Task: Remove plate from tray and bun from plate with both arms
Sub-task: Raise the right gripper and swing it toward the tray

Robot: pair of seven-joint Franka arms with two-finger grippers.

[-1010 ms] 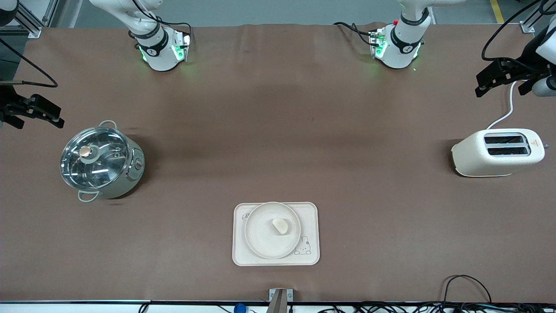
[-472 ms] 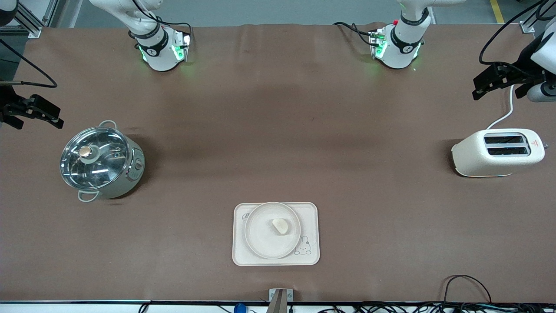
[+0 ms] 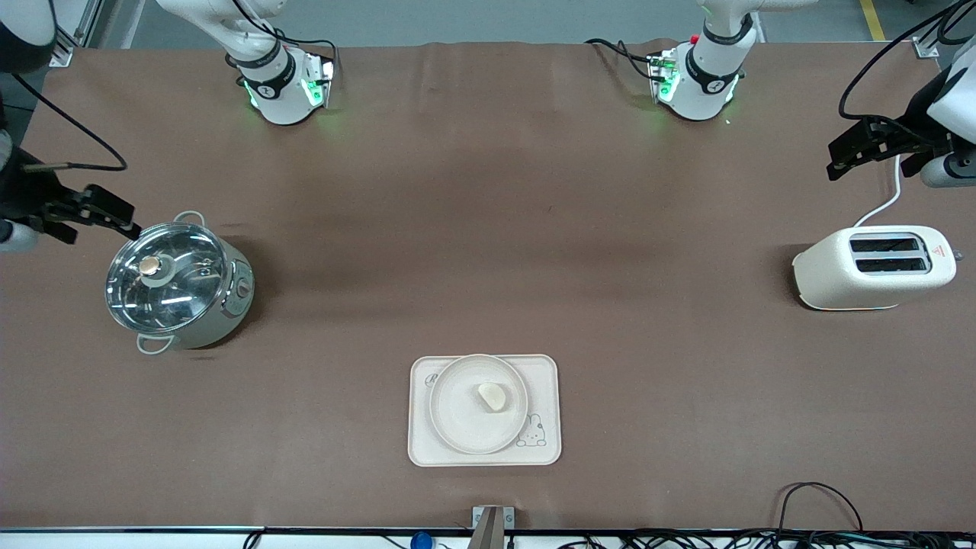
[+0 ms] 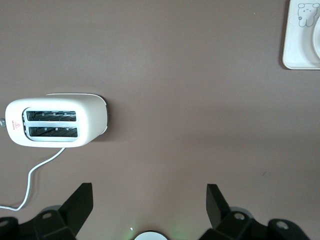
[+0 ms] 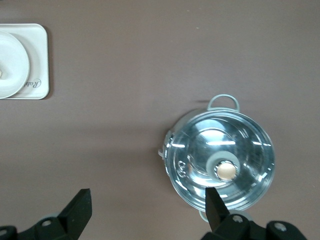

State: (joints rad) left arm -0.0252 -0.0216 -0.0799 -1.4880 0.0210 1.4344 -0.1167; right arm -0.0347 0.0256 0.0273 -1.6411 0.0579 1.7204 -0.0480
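The round cream plate [image 3: 457, 427] lies on the rabbit tray [image 3: 427, 451] near the front edge of the table, midway between the arms. The small pale bun [image 3: 492, 396] lies on the plate. The plate's edge also shows in the right wrist view [image 5: 12, 65]. My left gripper [image 3: 837, 158] is open and empty, up over the table at the left arm's end, by the toaster's cable; it also shows in the left wrist view [image 4: 149, 200]. My right gripper [image 3: 126, 217] is open and empty over the edge of the lidded pot; it also shows in the right wrist view [image 5: 147, 202].
A steel pot with a glass lid [image 3: 175, 284] stands at the right arm's end and shows in the right wrist view [image 5: 220, 160]. A cream toaster [image 3: 873, 267] with a white cable stands at the left arm's end and shows in the left wrist view [image 4: 57, 122].
My right gripper has moved in from the table's end to the pot's edge. My left gripper has shifted slightly. The plate, bun and tray have not moved.
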